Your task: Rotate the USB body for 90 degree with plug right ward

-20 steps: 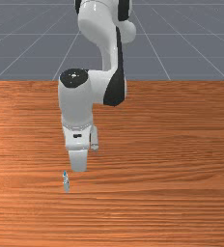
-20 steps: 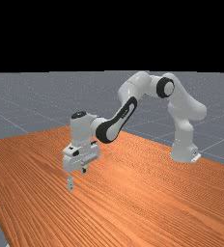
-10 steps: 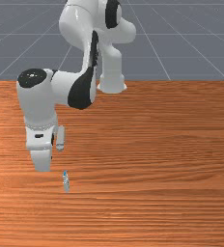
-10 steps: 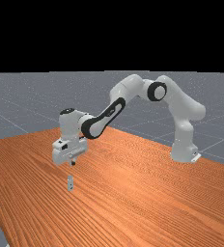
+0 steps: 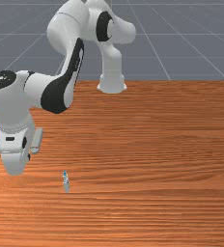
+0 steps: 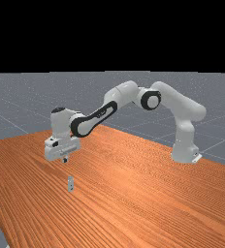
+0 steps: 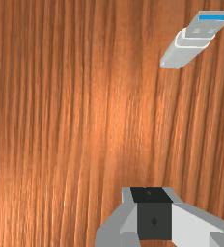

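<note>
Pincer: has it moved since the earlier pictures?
Yes. In the far view, the pincer has gone from the far view's right of the unmoved USB stick to slightly past it on the far view's left.

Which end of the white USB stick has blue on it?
The silver metal plug end, on top of the upright white USB stick: a blue strip sits in its opening. The white bottom end shows no blue.
</note>
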### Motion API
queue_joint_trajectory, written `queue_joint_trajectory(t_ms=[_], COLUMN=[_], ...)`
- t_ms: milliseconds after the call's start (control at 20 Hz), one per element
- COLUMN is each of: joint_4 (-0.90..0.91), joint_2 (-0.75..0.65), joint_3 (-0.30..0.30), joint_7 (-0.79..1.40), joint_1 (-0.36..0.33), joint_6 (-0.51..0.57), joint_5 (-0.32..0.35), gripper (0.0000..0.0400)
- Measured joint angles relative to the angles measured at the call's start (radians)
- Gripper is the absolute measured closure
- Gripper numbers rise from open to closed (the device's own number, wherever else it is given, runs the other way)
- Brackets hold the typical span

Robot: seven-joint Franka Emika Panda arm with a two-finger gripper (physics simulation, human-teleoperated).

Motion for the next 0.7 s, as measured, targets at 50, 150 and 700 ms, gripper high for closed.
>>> queue_joint_trajectory(t_ms=[50, 150, 700], joint_4=[0.000, 0.000, 0.189], joint_2=[0.000, 0.000, 0.103], joint_3=[0.000, 0.000, 0.006], joint_7=[0.000, 0.000, 0.036], joint_1=[0.000, 0.000, 0.026], joint_6=[0.000, 0.000, -0.069], joint_5=[0.000, 0.000, 0.003], gripper=[0.0400, 0.0400, 0.0400])
